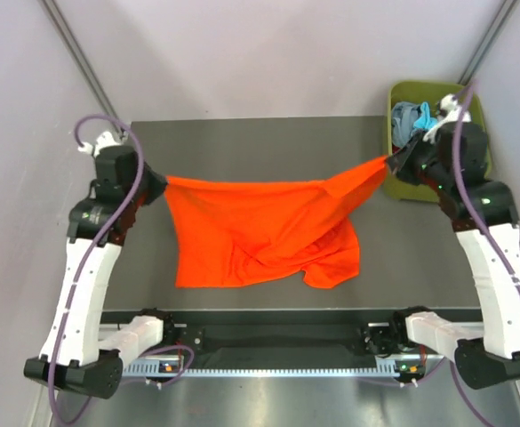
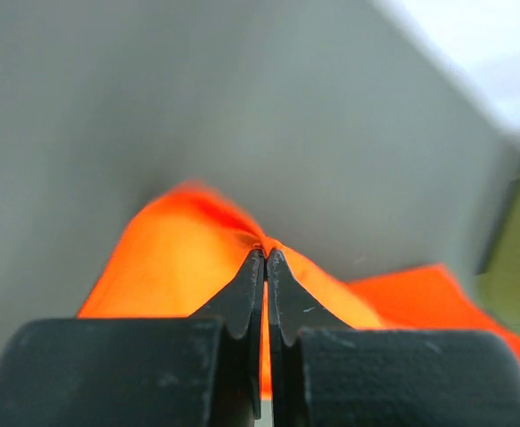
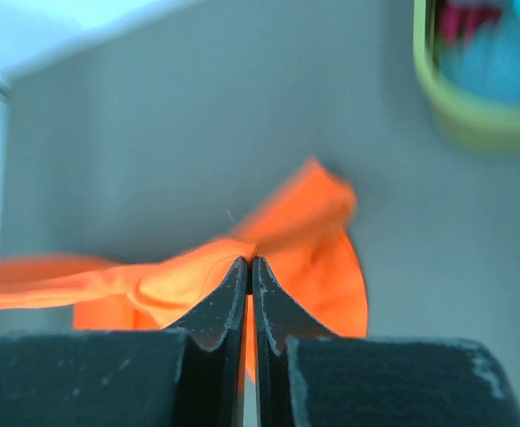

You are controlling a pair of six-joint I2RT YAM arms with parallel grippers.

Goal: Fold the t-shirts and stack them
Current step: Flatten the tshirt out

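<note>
- Orange t-shirt (image 1: 260, 236): one item, bright orange soft cloth, located at the middle of the tabletop (image 1: 242, 142). It is stretched by two upper corners between the two arms. The upper edge is drawn into a taut line from left to right, rising toward the right. The lower body is rumpled, with a fold bunched at the lower right.
- Left end effector (image 2: 266, 255): jaws are pressed together on a corner of the orange t-shirt. In the left wrist view the cloth is seen pinched at the fingertips and fanning out beyond them. It is positioned at the left side of the tabletop.
- Right end effector (image 3: 249, 261): jaws are likewise clamped on the opposite corner of the orange t-shirt, with cloth spreading to both sides of the tips. It is positioned at the right edge of the tabletop, just beside the bin.
- Olive-green bin (image 1: 420, 86): plastic, placed at the far right corner, on the tabletop.
- Grey garment (image 1: 404, 120) and teal-blue garment (image 1: 425, 116): crumpled together inside the bin; their exact form cannot be told.
</note>
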